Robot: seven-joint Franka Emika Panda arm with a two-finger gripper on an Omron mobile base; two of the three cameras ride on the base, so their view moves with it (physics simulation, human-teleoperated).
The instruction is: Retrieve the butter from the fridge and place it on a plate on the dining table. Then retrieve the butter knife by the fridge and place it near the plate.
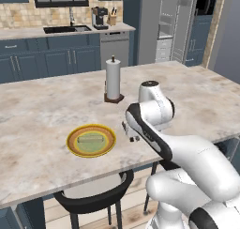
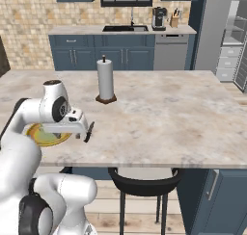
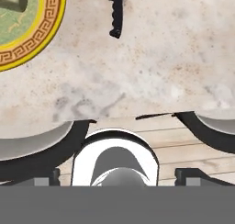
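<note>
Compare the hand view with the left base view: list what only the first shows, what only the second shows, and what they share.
Only the hand view: the butter knife lying on the stone beside the plate, apart from it.

Only the left base view: the paper towel roll standing upright, the fridge with its door open, and the sink counter.

Both: the plate with the butter on it, the dining table and a black stool.

Bright, even, sharp, soft shadows
</note>
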